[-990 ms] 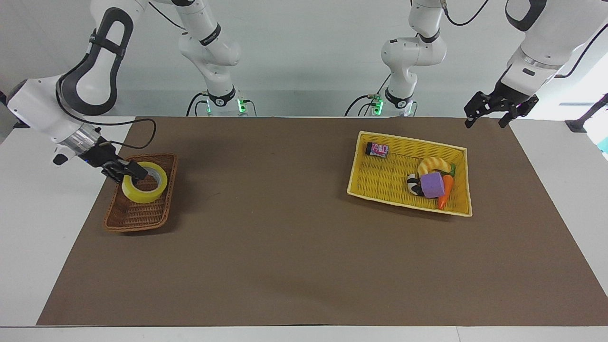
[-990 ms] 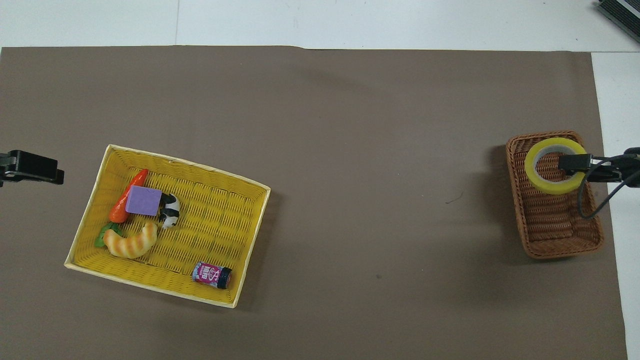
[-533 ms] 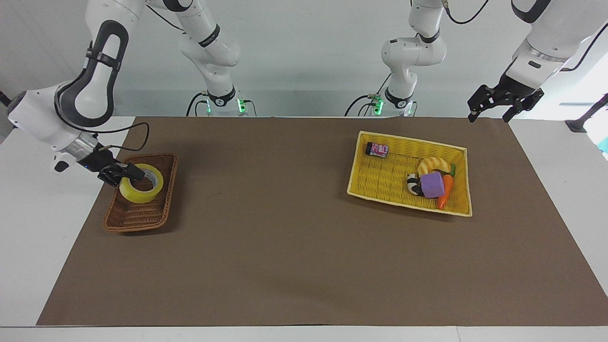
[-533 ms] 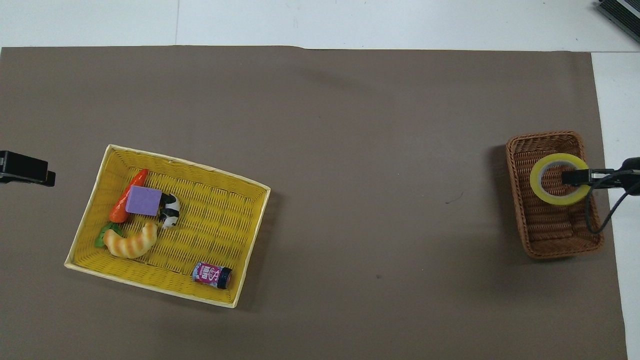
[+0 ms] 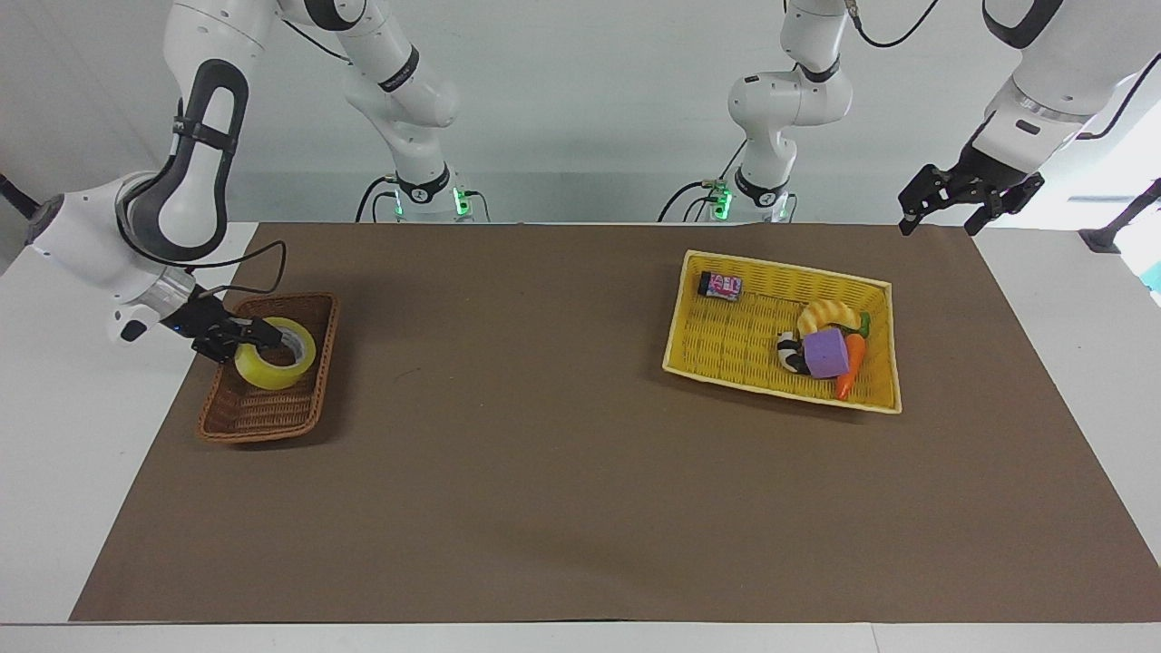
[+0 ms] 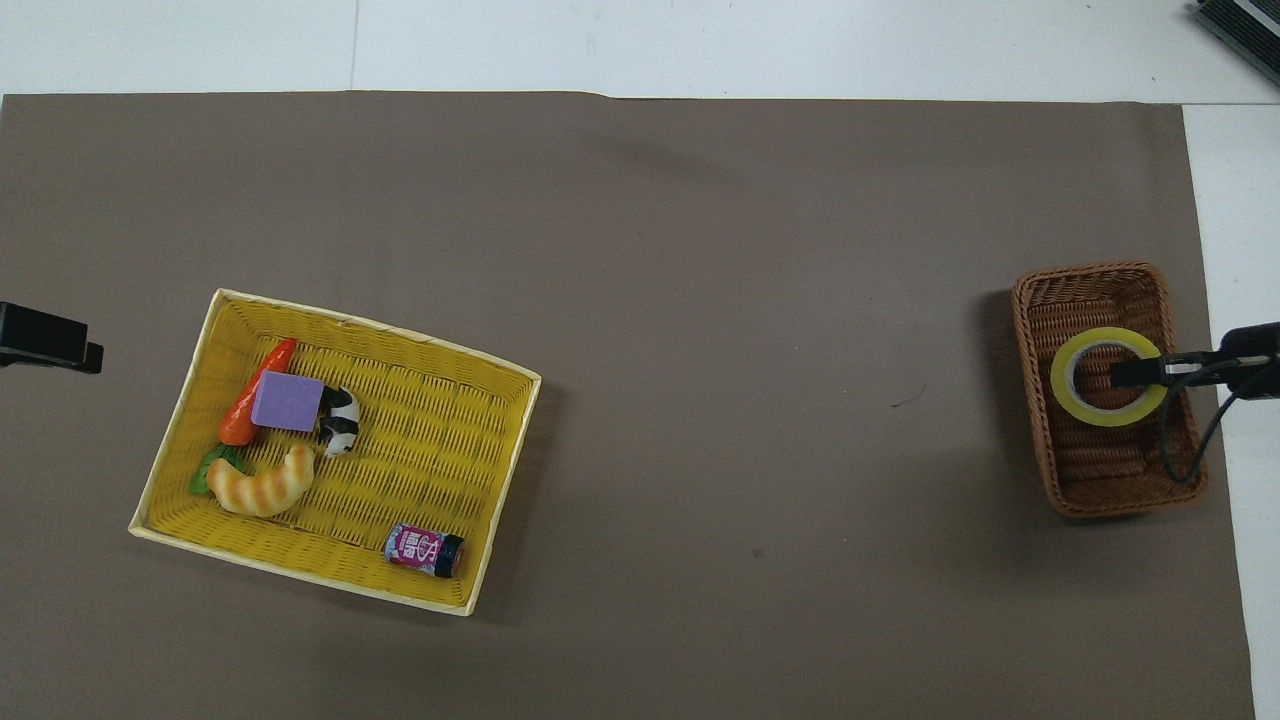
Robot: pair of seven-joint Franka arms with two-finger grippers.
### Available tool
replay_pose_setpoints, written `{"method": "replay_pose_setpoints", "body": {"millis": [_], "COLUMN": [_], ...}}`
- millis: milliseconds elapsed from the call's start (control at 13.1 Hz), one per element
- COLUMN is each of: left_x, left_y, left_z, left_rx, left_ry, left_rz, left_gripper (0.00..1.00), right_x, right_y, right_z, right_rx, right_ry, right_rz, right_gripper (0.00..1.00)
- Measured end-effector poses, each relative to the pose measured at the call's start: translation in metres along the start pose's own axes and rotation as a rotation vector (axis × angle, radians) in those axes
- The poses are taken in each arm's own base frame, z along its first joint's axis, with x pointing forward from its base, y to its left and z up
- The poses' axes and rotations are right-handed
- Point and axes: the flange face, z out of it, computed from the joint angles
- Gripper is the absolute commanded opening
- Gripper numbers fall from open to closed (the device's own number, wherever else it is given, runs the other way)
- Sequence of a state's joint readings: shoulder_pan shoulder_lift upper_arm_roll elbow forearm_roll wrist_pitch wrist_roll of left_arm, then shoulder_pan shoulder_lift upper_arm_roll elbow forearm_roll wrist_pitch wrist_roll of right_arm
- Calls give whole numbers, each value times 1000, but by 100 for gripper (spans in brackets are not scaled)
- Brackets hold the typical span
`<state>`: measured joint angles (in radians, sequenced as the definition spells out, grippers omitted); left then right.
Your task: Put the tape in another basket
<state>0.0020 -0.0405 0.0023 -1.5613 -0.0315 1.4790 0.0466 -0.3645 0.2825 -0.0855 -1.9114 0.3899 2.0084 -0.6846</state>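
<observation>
The tape (image 5: 272, 373) (image 6: 1100, 416), a yellow roll with a pale core, sits low inside the brown wicker basket (image 5: 258, 413) (image 6: 1120, 480) at the right arm's end of the table. My right gripper (image 5: 261, 338) (image 6: 1135, 374) is shut on the tape's wall, one finger inside the ring. My left gripper (image 5: 939, 222) (image 6: 50, 340) hangs open and holds nothing. It waits over the middle of the table's edge at the left arm's end, apart from the yellow basket.
The larger yellow basket (image 5: 726, 340) (image 6: 430, 440) lies toward the left arm's end. It holds a small can (image 5: 722, 286), a croissant toy (image 5: 827, 314), a purple block (image 5: 825, 353) and a carrot (image 5: 849, 365). A brown mat (image 5: 544, 435) covers the table.
My right gripper has lowered the tape deeper into the brown basket and shifted it a little nearer to the robots. My left gripper has drawn slightly up and outward.
</observation>
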Motion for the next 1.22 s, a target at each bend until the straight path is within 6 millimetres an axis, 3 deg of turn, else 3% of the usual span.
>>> {"method": "replay_pose_setpoints", "body": {"millis": [76,152,229,762,990,1219], "left_x": [0,0,0,2,3,5], "left_y": [1,2,3,15,17,18], "left_z": [0,1,2,0,-3,-3], "left_rx": [0,0,0,2,2,2], "left_ry": [-1,-2,-2,9,15,24], "left_rz": [3,5,7,-32,-33,-31], "left_gripper": [100,100,100,100,100,100], "right_x": [0,0,1,5,16,26], "right_y": [1,1,0,0,-7,-30], "right_z": [3,3,3,-6,-34,-69], "right_rx": [1,2,2,-7,-33,-58], "right_ry": [-4,-5,-5,13,62,118], "right_rz": [1,1,0,-5,-29,-73], "right_gripper": [5,48,99,100,100,100]}}
